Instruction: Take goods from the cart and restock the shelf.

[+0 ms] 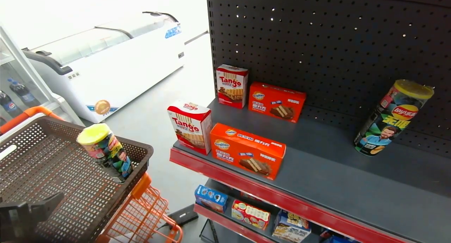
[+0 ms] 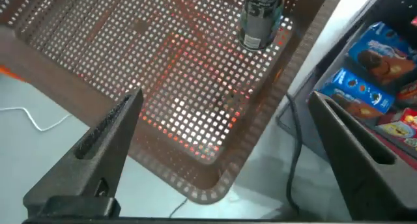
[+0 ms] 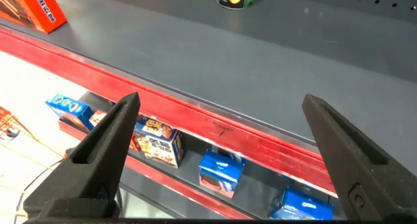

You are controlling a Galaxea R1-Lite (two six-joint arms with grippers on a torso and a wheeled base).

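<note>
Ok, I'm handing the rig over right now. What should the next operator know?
The left claw is open and empty, above the basket.
The right claw is open and empty, above the front edge of the shelf.
In the cart, one basket can stands upright by the rim nearest the shelf.
On the shelf, the shelf can is at the back right, with two wafer boxes and two orange boxes to the left.
Done: one can shelved, as things lie.
Left: grasp the basket can and set it on the shelf.
</note>
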